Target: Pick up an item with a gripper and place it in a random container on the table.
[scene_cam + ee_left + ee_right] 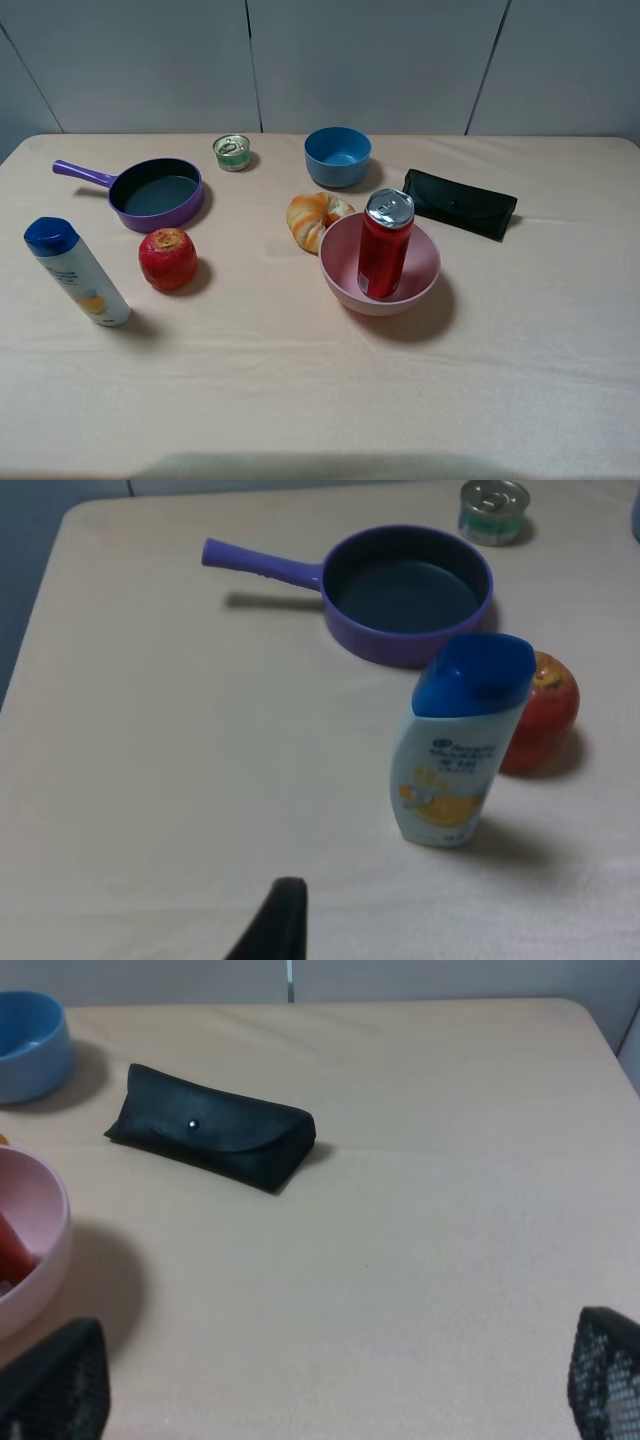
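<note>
The tall red soda can [386, 245] with a silver top stands upright inside the large pale pink bowl [350, 265], right of the middle of the beige-pink table [300, 380]. No arm or gripper shows in the exterior high view. In the right wrist view my right gripper [330, 1400] is open and empty, its fingertips [60, 1380] wide apart, to the right of the bowl [40, 1230], where a sliver of the can [10, 1245] shows. In the left wrist view only one black fingertip [278, 920] of my left gripper shows, above bare cloth.
A purple pan [155, 193], a red apple [168, 258], a white bottle with a blue cap [75, 272] and a short green tin [232, 152] stand on the left. A blue bowl [337, 155], a croissant [312, 217] and a black case [460, 203] lie near the pink bowl.
</note>
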Tool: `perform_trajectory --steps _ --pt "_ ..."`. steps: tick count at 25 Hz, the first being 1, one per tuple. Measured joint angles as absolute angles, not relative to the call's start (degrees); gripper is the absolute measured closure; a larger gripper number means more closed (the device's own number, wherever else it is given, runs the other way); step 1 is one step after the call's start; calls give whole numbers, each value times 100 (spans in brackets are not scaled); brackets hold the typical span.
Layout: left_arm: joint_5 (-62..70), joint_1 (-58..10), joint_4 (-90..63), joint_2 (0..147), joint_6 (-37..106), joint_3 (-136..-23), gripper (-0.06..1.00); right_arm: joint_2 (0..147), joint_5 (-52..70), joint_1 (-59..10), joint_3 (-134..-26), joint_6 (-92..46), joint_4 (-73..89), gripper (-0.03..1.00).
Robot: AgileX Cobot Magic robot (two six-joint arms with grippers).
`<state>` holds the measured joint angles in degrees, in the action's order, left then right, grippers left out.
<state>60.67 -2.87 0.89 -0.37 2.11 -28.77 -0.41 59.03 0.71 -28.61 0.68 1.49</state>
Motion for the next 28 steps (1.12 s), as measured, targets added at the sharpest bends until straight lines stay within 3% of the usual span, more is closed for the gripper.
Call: perform_trajectory --steps 28 --pt "6073 -287 78 -39 211 -2857 0 -41 5903 71 -2861 68 149 27"
